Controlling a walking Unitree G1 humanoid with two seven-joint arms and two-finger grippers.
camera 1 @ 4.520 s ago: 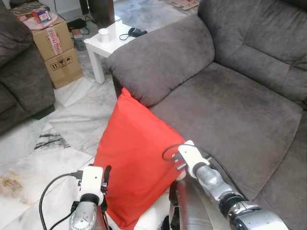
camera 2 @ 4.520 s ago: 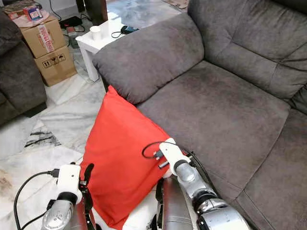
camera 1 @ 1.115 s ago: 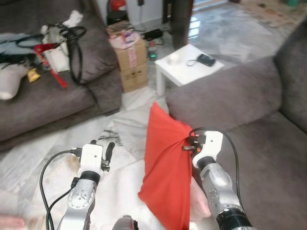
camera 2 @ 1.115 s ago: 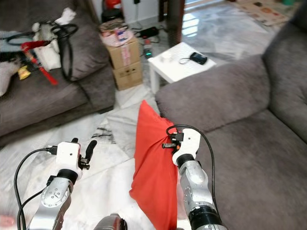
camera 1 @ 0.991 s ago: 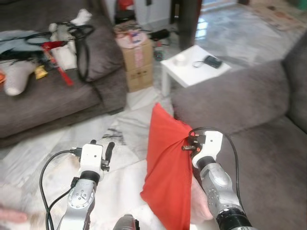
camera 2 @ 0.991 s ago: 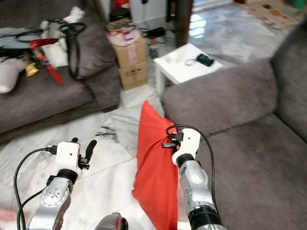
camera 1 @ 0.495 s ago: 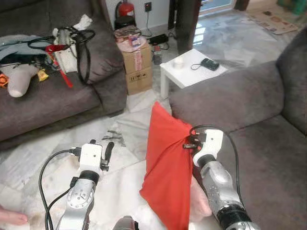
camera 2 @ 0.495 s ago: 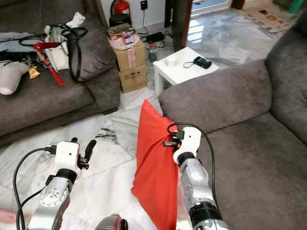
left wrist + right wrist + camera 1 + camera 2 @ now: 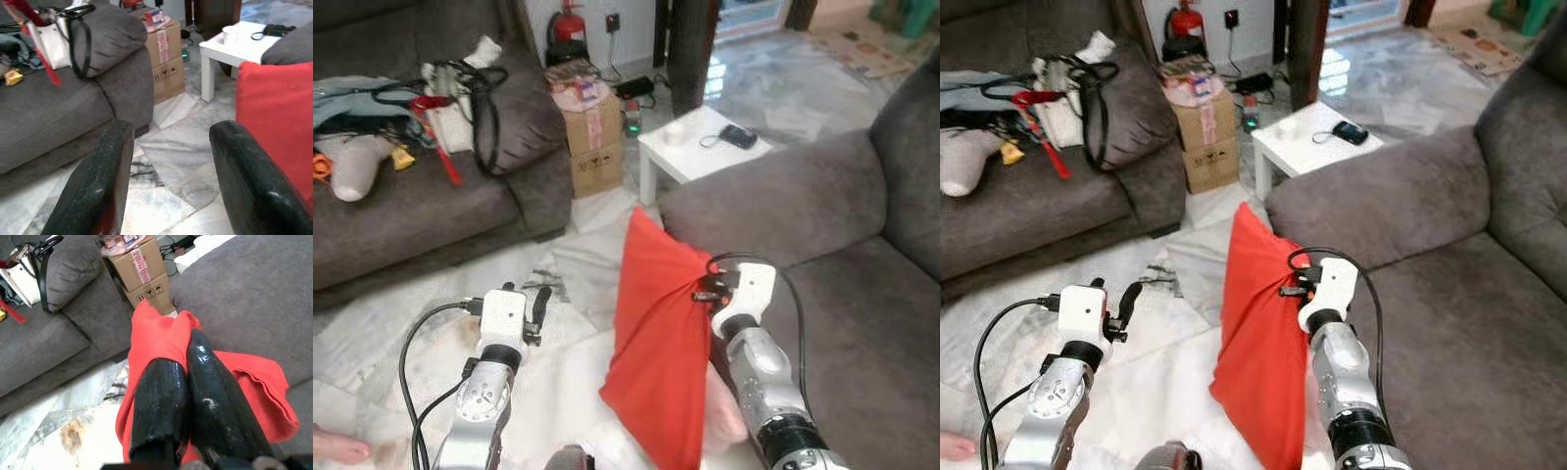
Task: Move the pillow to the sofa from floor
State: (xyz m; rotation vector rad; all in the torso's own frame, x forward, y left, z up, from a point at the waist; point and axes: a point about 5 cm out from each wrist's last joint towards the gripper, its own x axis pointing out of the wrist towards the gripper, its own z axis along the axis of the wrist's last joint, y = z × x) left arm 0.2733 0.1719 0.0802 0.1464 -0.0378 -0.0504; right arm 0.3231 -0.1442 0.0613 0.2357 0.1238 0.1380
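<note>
Your right claw (image 9: 188, 382) stays pinched shut on a fold of the red pillow (image 9: 656, 343), which now hangs lifted off the floor (image 9: 573, 269) beside the sofa (image 9: 862, 284). Your left claw (image 9: 168, 161) hovers open and empty. Beyond stands the white table (image 9: 700, 147).

pillow (image 9: 658, 343): plain red fabric, square, soft, creased where it is pinched.
pose: hangs on edge, one corner pointing up and one pointing down, cloth gathered into folds near the upper right side.
hold: right gripper (image 9: 188, 357) has its two black fingers pressed together on a fold of the cloth.
place relative to sofa (image 9: 832, 264): just beside the grey sofa's rounded arm, at its front end, over the marble floor (image 9: 563, 269); not on the seat cushion.
</note>
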